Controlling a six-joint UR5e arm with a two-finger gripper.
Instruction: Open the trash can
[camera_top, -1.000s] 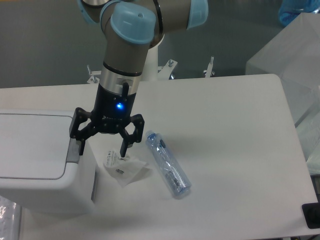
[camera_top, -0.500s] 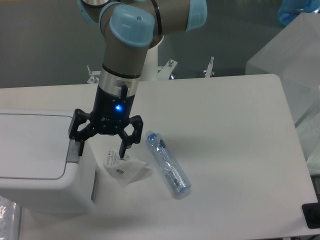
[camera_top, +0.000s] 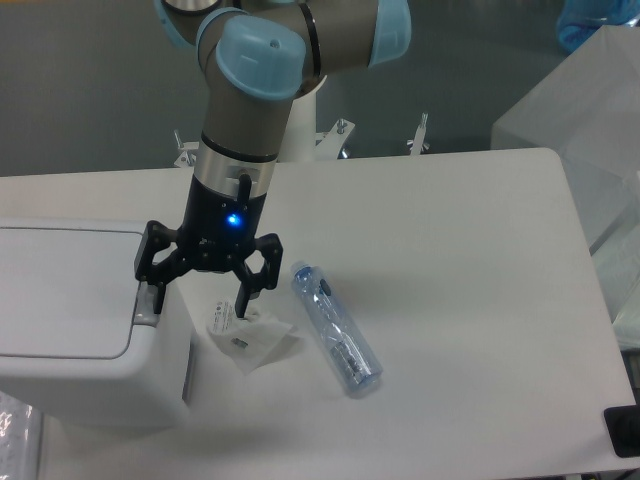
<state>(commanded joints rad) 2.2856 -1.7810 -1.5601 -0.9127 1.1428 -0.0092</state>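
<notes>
The bin (camera_top: 80, 330) is set at the table's (camera_top: 460, 280) near left, lid shut, long axis left-right. A bottle (camera_top: 336, 328) and wrapper (camera_top: 248, 338) are laid right of it. The tool (camera_top: 196, 300) is spread over the bin's right rim.

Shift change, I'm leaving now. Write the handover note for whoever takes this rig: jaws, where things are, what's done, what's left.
Gripper: jaws open, holding nothing, one finger right at the grey push-button on the trash can's rim; contact can't be confirmed.
Trash can: at the table's left edge, lid flat and closed.
Also on the table: a crumpled paper packet under the other finger, and a plastic bottle lying on its side to its right.
Done: approach to the button.
Left: press the button so the lid opens.
</notes>
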